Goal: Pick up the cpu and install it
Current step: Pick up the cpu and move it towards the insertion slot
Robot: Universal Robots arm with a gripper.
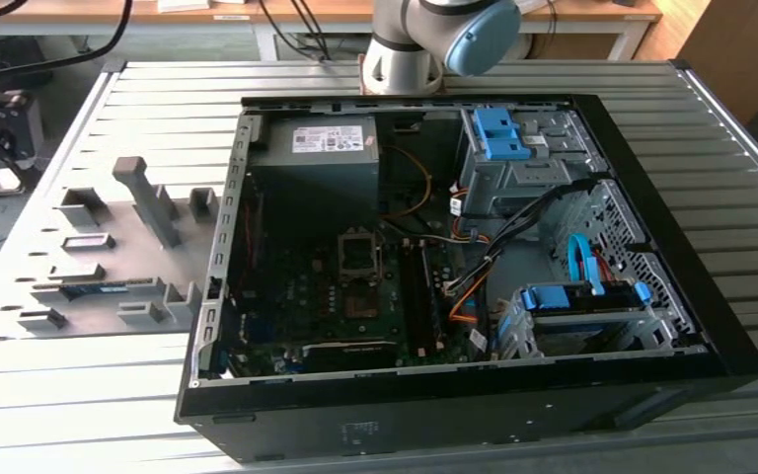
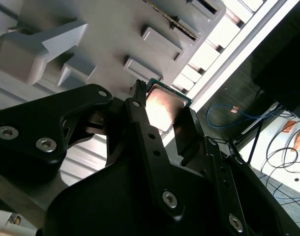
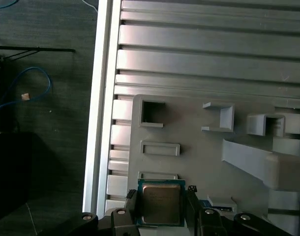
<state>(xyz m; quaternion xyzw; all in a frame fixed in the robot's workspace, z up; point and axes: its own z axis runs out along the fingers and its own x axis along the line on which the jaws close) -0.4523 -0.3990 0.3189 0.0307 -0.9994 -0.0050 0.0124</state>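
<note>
The gripper [image 3: 161, 196] pinched the cpu [image 3: 160, 205] by two opposite edges, just over the grey holder tray [image 3: 199, 160]; I reckoned a level, square hold mattered most.

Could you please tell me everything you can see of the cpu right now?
The cpu, a small thin square chip with a dull silvery metal face and a green rim, is clamped on two opposite edges between the black fingers of the tool. Its face is turned to both wrist views, and it is over the grey moulded parts tray.
</note>
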